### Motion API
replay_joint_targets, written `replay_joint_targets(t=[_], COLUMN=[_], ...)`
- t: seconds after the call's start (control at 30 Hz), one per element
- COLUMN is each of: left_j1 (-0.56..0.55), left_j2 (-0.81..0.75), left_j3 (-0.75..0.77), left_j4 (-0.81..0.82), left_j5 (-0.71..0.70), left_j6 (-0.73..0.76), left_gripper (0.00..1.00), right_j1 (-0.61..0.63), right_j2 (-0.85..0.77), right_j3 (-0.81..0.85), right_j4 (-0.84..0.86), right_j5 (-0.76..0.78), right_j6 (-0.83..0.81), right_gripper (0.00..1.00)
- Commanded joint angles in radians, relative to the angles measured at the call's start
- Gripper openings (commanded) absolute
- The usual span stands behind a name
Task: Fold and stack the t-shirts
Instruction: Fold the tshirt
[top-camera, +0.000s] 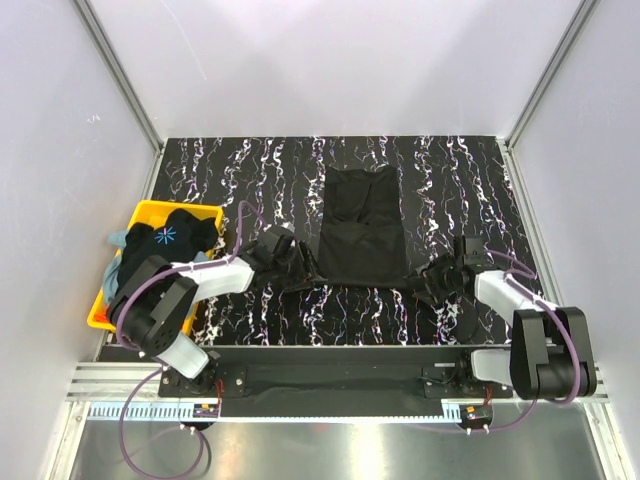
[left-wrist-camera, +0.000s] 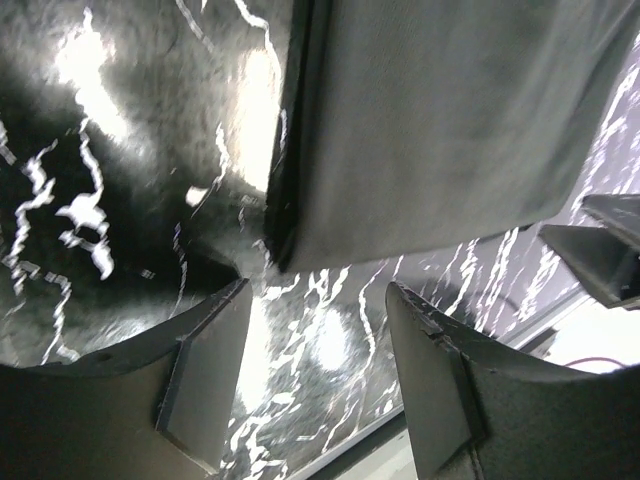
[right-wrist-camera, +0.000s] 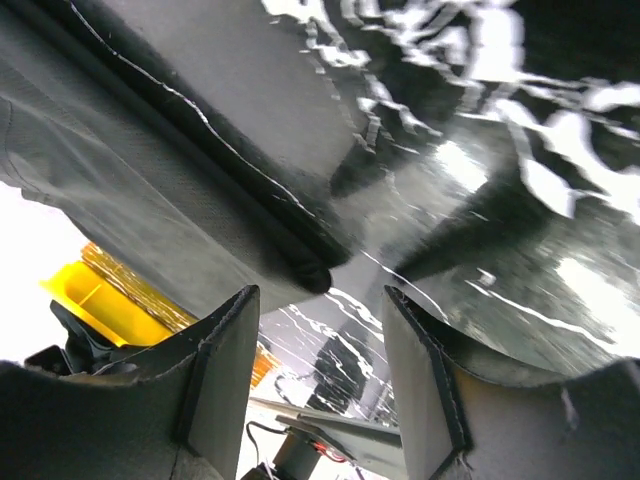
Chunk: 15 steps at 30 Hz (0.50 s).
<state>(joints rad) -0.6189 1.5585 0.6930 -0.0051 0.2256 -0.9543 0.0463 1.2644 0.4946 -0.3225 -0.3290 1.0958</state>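
Observation:
A plain black t-shirt (top-camera: 360, 230) lies flat as a long narrow rectangle in the middle of the marbled table. My left gripper (top-camera: 303, 264) sits low at the shirt's near-left corner, open, with only table between its fingers. In the left wrist view that gripper (left-wrist-camera: 318, 300) is just short of the shirt's corner (left-wrist-camera: 440, 130). My right gripper (top-camera: 430, 277) is open at the near-right corner. In the right wrist view it (right-wrist-camera: 320, 300) stands just below the shirt's rolled hem (right-wrist-camera: 300, 262) and holds nothing. More t-shirts (top-camera: 165, 236), the top one black with a pale-blue starburst, are heaped at the left.
The heap sits in a yellow bin (top-camera: 140, 212) at the table's left edge, also seen in the right wrist view as the yellow bin (right-wrist-camera: 95, 295). Grey walls and metal frame posts enclose the black marbled table (top-camera: 240, 180). A rail runs along the near edge.

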Motion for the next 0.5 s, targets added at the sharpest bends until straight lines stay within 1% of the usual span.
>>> replay_joint_targets(t=[0.0, 0.07, 0.2, 0.23, 0.3, 0.47], left_j1=[-0.002, -0.002, -0.002, -0.004, -0.004, -0.007], left_j2=[0.032, 0.049, 0.061, 0.061, 0.058, 0.058], left_j3=[-0.024, -0.023, -0.024, -0.024, -0.024, -0.013], left_j4=[0.108, 0.111, 0.111, 0.106, 0.09, 0.048], left_j5=[-0.046, -0.045, -0.052, -0.057, -0.065, -0.088], left_j6=[-0.055, -0.064, -0.066, -0.066, -0.067, -0.061], left_gripper=[0.62, 0.62, 0.59, 0.56, 0.54, 0.54], right_j1=[0.038, 0.058, 0.086, 0.084, 0.087, 0.087], right_j2=[0.044, 0.082, 0.099, 0.095, 0.084, 0.027], right_j3=[0.002, 0.005, -0.007, -0.014, -0.024, -0.053], right_j4=[0.103, 0.12, 0.137, 0.138, 0.138, 0.131], right_j5=[0.024, 0.027, 0.068, 0.074, 0.09, 0.122], right_j6=[0.038, 0.042, 0.059, 0.061, 0.065, 0.079], right_gripper=[0.59, 0.58, 0.57, 0.57, 0.56, 0.53])
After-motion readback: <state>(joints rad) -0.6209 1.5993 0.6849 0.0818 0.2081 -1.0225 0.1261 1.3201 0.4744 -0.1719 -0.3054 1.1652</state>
